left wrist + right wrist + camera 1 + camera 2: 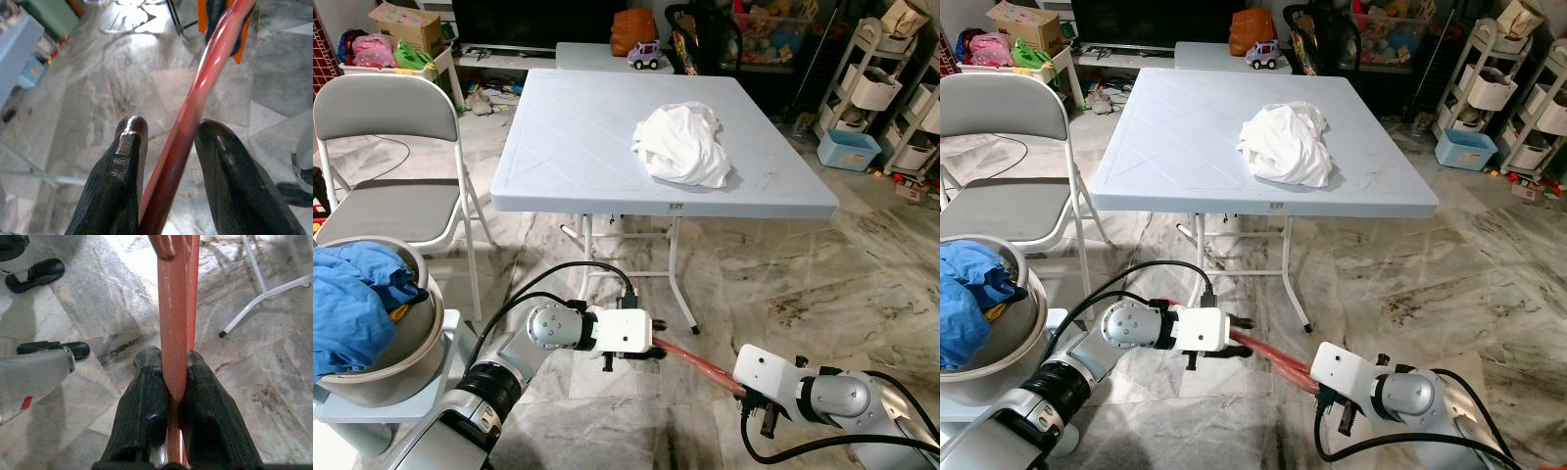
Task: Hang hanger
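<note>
The red hanger (697, 361) is held low over the marble floor (822, 284), near the robot and in front of the white folding table (568, 137), spanning betw. both arms. The right gripper (168, 377) is clenched on one bar of it, pads pressed flat to either side, so the weight is prob. carried there. The left gripper (166, 156) is set around the other end w/ fingers spread; the bar rests against one finger (220, 161) and a gap is left by the other, so that end looks steadied rather than gripped.

Judged: the hanger is being handed over from the left gripper to the right; no rail or hook to hang it on can be seen yet.

Edges & room: the near table edge and its thin legs (680, 274) lie just beyond the hanger. A grey folding chair (386, 147) stands far left, and a bowl of blue cloth (352, 304) sits at near left beside the left arm. A white garment (683, 145) is heaped on the tabletop. Open floor is left to the right of the table; shelving (886, 78) and clutter line the far right.
</note>
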`<state>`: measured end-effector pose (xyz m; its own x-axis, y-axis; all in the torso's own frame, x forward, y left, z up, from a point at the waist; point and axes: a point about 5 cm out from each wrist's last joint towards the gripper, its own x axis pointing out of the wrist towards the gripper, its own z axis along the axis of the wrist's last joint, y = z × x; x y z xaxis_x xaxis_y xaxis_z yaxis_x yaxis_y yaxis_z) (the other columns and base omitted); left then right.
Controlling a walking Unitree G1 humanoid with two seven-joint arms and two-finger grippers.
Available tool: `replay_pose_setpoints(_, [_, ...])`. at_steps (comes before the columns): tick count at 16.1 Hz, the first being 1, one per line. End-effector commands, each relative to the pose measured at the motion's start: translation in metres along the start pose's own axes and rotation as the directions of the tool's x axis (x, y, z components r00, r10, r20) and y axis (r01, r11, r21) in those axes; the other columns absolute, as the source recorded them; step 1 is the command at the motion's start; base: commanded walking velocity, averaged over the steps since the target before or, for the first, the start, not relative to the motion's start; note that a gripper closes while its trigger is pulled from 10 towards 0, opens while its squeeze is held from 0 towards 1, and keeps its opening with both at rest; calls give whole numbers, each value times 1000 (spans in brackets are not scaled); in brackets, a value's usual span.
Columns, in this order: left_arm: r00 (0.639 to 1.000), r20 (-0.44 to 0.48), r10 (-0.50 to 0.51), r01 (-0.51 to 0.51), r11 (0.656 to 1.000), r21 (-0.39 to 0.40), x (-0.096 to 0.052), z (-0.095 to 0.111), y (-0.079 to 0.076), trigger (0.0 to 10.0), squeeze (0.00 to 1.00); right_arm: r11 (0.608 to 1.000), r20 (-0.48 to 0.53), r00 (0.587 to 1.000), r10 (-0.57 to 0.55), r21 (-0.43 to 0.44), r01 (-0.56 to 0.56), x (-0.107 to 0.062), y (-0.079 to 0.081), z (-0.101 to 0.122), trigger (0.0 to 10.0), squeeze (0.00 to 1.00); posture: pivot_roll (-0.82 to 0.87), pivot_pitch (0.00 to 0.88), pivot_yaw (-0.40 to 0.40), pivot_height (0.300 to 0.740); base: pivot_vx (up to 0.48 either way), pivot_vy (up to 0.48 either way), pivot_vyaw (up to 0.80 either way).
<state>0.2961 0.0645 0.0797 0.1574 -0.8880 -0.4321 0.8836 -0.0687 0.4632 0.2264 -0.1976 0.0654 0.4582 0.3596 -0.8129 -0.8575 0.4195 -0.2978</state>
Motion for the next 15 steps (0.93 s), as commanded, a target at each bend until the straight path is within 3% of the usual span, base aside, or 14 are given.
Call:
replay_pose_setpoints(1, [999,29,-44,42,998,55,2,6,-4,10000,1000,998,-2,998,-65,20,65,-3,-11,-2,0,0,109,14,-100,740,0,0,0])
replay_pose_setpoints(4, [997,51,-56,52,995,80,-1,6,-7,10000,1000,996,3,997,-82,39,82,-2,-12,-4,0,0,112,14,-100,740,0,0,0])
replay_pose_setpoints(6, [997,80,-9,-1,993,120,-5,10,-2,10000,1000,994,-1,995,-96,57,96,2,-11,-8,0,0,115,11,-98,740,0,0,0])
replay_pose_setpoints(9, [995,91,49,-58,993,98,-9,9,6,10000,1000,985,7,992,-127,122,125,8,-9,-14,0,0,116,7,-96,740,0,0,0])
replay_pose_setpoints(11, [956,126,264,-264,964,-20,-14,10,21,10000,1000,947,-1,978,-209,248,203,13,-2,-27,0,0,120,8,-95,740,0,0,0])
replay_pose_setpoints(13, [883,115,454,-427,882,-201,-16,2,22,10000,1000,864,-12,948,-317,409,294,12,7,-36,0,0,116,6,-90,740,0,0,0])
replay_pose_setpoints(14, [841,57,538,-506,821,-265,-16,-5,19,10000,1000,785,-24,924,-380,521,337,12,13,-39,0,0,113,4,-88,740,0,0,0])
replay_pose_setpoints(15, [824,27,566,-526,781,-336,-13,-10,14,10000,1000,718,-47,903,-427,589,371,11,19,-42,0,0,109,3,-86,740,0,0,0])
